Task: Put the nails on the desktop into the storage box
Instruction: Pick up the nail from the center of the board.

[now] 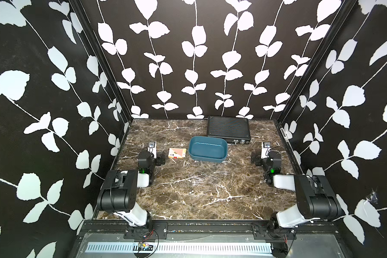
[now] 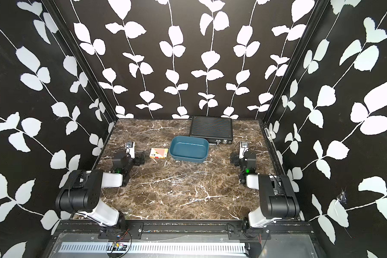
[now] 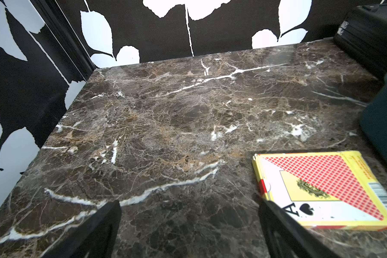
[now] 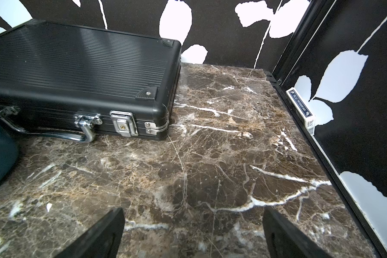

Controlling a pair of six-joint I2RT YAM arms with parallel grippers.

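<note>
Left gripper [image 3: 189, 214]: jaws wide apart, holding nothing.
Right gripper [image 4: 192, 214]: jaws wide apart, holding nothing.
Nails [image 1: 201, 182]: many, loose on desktop [image 1: 165, 201] (too thin to count).
Storage box [image 1: 206, 159]: one, just past the nails.

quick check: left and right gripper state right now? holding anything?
Left gripper: open, jaws wide apart, holding nothing.
Right gripper: open, jaws wide apart, holding nothing.

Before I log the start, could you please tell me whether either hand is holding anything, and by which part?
Nothing is held: the left hand and right hand are both open and empty; the nails lie loose on the desktop.
</note>
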